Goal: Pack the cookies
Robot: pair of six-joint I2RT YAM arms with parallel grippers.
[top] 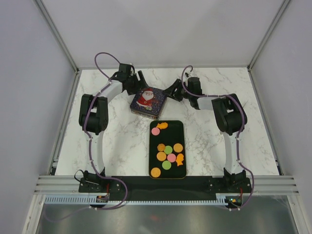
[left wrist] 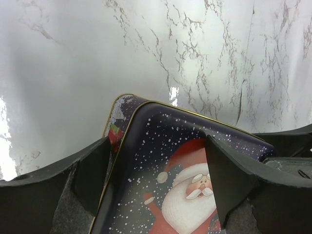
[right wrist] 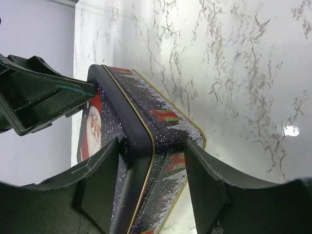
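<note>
The cookies (top: pixel 168 150), round and fish-shaped in orange, pink and green, lie on a black tray (top: pixel 176 130) at the centre front. Behind the tray stands a dark blue tin (top: pixel 148 101) with a Santa lid, which is on. My left gripper (top: pixel 140 80) is open over the tin's far left edge. In the left wrist view its fingers (left wrist: pixel 157 144) straddle the lid (left wrist: pixel 161 165). My right gripper (top: pixel 170 93) is at the tin's right corner. In the right wrist view it (right wrist: pixel 152 145) is closed across the tin's (right wrist: pixel 141 112) side, one finger on the lid and one at the base.
The marble table (top: pixel 117 141) is walled by white panels left, right and behind. The tray lies lengthwise between the two arm bases. The left gripper's finger (right wrist: pixel 48 97) shows in the right wrist view, touching the lid's far edge.
</note>
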